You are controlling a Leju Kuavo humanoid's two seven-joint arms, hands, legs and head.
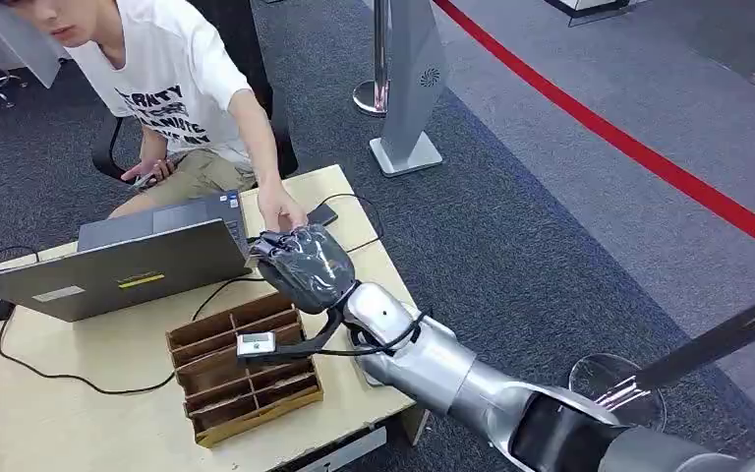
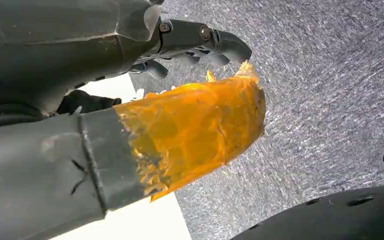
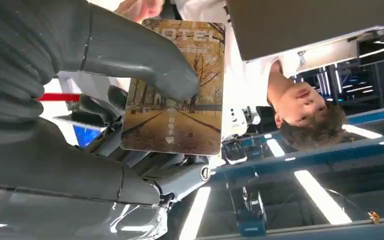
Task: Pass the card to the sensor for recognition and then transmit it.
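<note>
My right hand reaches over the far side of the wooden table and holds a hotel card printed with an autumn avenue. Its thumb presses the card's face against the fingers behind it. A seated person's hand is stretched out just beyond my hand, close to the card's far edge. A dark flat device with a cable lies on the table next to that hand. My left hand, thumb wrapped in orange tape, hangs over grey carpet and holds nothing.
An open laptop stands at the table's left. A wooden slotted rack with a small white device sits near the front edge. Black cables cross the tabletop. A silver sign stand and a red barrier belt lie beyond.
</note>
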